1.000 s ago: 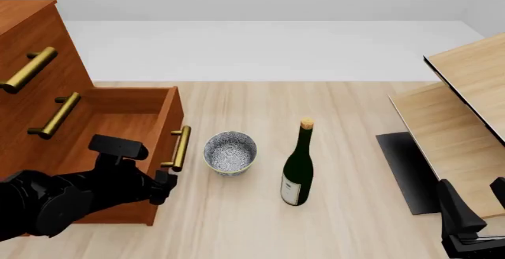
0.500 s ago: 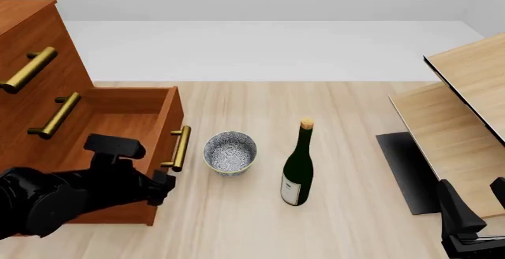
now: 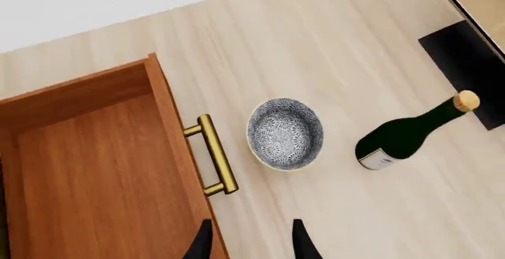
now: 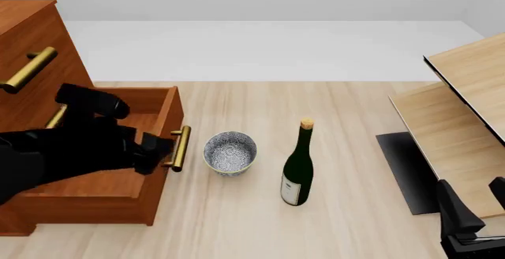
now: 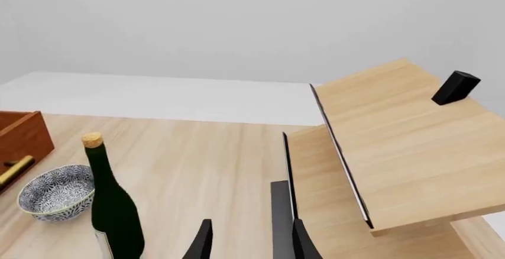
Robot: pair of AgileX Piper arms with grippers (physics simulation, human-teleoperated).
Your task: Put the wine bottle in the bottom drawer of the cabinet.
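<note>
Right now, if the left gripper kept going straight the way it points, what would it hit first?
Probably the front edge of the open bottom drawer beside its brass handle, or the table just past it. The left gripper looks down over that edge; depth is unclear.

No legible text, brand, number or sign appears in any view. The wine bottle [image 4: 297,170] carries a white label [image 4: 290,191] low on its body, but no lettering can be resolved on it in the front view; in the left wrist view the label [image 3: 377,161] is likewise too small to read. The bowl [image 4: 229,152] bears only a speckled pattern, no characters.
</note>
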